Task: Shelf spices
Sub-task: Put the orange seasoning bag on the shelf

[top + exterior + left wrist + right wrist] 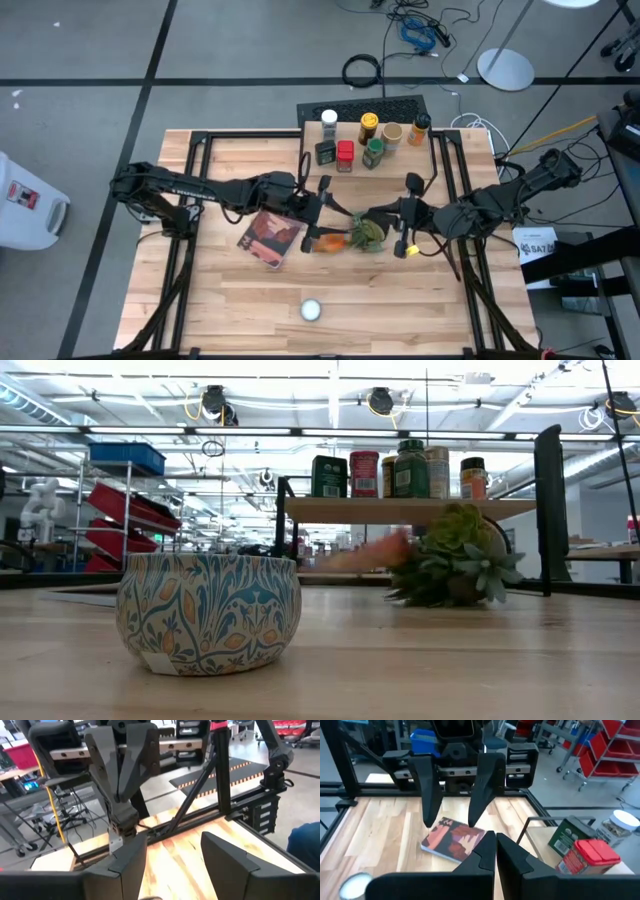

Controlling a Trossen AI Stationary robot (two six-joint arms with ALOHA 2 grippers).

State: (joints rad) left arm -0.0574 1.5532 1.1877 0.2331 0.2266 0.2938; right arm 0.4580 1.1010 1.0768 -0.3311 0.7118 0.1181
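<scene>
Your left gripper (322, 222) hangs with fingers apart above the orange packet (328, 241); your right gripper (375, 214) is pinched together, empty.

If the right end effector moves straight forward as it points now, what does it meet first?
Probably the left arm's dark, open end effector, which faces the right end effector; depth is unclear.

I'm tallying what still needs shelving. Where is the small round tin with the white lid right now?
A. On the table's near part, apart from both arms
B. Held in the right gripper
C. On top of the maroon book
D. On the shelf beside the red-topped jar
A: the high view shows the white-lidded tin alone on the table, well clear of the shelf, and the right gripper is shut on nothing.
</scene>
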